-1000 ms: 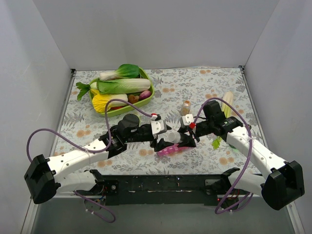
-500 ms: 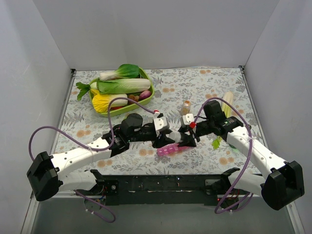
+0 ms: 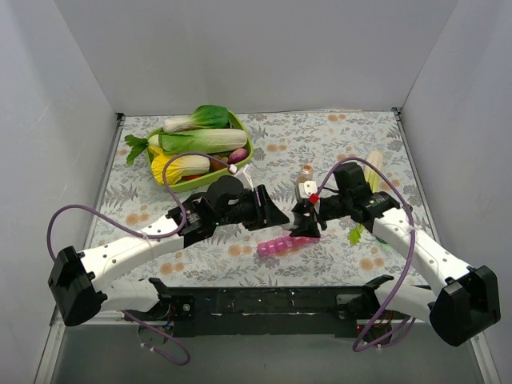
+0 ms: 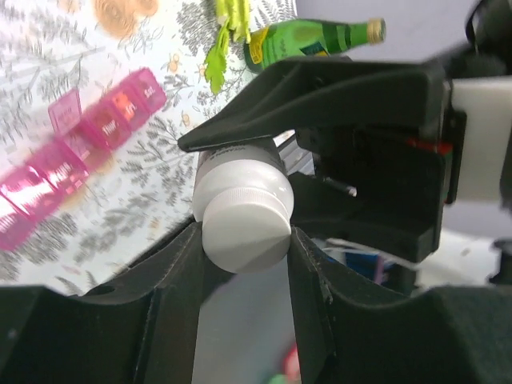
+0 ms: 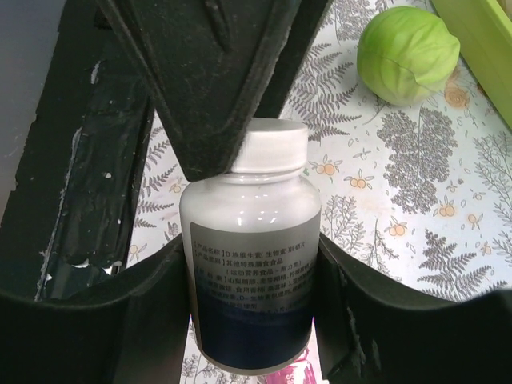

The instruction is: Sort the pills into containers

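A white pill bottle [image 5: 252, 272] with a blue and grey label is held between both grippers, above the table. My right gripper [image 5: 252, 248] is shut on the bottle's body. My left gripper [image 4: 244, 232] is shut on its white cap [image 4: 244, 220]. In the top view the left gripper [image 3: 274, 215] and right gripper [image 3: 304, 226] meet at the table's middle and hide part of the bottle. The pink pill organiser [image 3: 286, 242] lies on the cloth just below them, and in the left wrist view [image 4: 76, 152] some of its lids stand open.
A green tray [image 3: 200, 180] of vegetables sits at the back left. A small clear jar [image 3: 305, 174] stands behind the grippers. A bunch of celery and a dark green bottle [image 4: 312, 36] lie to the right. A green round cabbage [image 5: 408, 52] lies near the tray.
My left arm has shifted only slightly and its wrist has turned, with the cable swinging back. The bottle, seen between the grippers before, is still partly seen from above. The right arm has hardly moved.
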You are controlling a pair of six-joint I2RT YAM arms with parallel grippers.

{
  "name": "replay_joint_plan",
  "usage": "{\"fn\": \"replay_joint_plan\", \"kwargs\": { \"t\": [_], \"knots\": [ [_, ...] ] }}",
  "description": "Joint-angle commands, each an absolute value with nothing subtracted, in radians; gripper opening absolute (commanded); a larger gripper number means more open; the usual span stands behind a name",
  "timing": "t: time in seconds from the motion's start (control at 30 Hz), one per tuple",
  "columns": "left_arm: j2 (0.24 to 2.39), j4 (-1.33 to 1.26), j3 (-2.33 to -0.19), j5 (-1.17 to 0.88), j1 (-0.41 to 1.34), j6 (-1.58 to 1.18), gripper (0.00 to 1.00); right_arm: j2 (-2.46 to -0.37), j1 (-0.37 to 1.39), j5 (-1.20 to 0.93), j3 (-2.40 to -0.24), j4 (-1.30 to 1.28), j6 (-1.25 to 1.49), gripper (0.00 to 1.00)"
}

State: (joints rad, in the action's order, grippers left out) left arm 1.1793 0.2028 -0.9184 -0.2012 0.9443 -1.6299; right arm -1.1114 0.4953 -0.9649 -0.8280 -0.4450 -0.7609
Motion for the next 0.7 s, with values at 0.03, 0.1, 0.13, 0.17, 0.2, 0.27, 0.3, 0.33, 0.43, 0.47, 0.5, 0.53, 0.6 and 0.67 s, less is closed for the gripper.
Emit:
{"fn": "replay_joint_plan", "kwargs": {
  "t": [0.03,0.1,0.13,0.17,0.2,0.27,0.3,0.33,0.43,0.47,0.5,0.53,0.6,0.67],
  "knots": [
    [1.204,0.288,-1.052,-0.242,0.953,-2.034,0.00,-1.114,0.482,-0.868,-0.824,-0.403,-0.741,0.01],
    [1.212,0.290,-1.068,-0.247,0.953,-2.036,0.00,-1.109,0.479,-0.859,-0.822,-0.399,-0.735,0.01],
    [1.222,0.290,-1.081,-0.259,0.953,-2.036,0.00,-1.109,0.479,-0.859,-0.819,-0.397,-0.733,0.01],
    [1.227,0.291,-1.084,-0.265,0.953,-2.034,0.00,-1.106,0.479,-0.859,-0.818,-0.394,-0.730,0.01],
    [1.230,0.291,-1.088,-0.273,0.953,-2.023,0.00,-1.104,0.477,-0.861,-0.816,-0.391,-0.732,0.01],
    [1.227,0.290,-1.080,-0.281,0.953,-2.008,0.13,-1.104,0.476,-0.865,-0.813,-0.390,-0.730,0.01],
    [1.224,0.287,-1.074,-0.285,0.951,-1.996,0.29,-1.103,0.476,-0.868,-0.813,-0.390,-0.730,0.01],
    [1.218,0.279,-1.068,-0.290,0.948,-1.967,0.42,-1.103,0.474,-0.871,-0.813,-0.390,-0.730,0.01],
    [1.177,0.223,-1.020,-0.333,0.936,-1.892,0.80,-1.101,0.472,-0.882,-0.811,-0.390,-0.730,0.01],
    [1.149,0.207,-0.997,-0.351,0.931,-1.869,0.88,-1.100,0.471,-0.887,-0.811,-0.390,-0.732,0.01],
    [1.131,0.195,-0.983,-0.357,0.927,-1.838,0.89,-1.098,0.471,-0.893,-0.810,-0.391,-0.735,0.01],
    [1.115,0.190,-0.974,-0.362,0.923,-1.759,0.90,-1.094,0.469,-0.894,-0.810,-0.391,-0.733,0.01],
    [1.054,0.189,-0.945,-0.374,0.917,-1.659,0.96,-1.091,0.466,-0.900,-0.810,-0.393,-0.735,0.01],
    [1.023,0.236,-0.940,-0.411,0.917,-1.412,0.98,-1.086,0.463,-0.908,-0.807,-0.397,-0.741,0.01]
  ]
}}
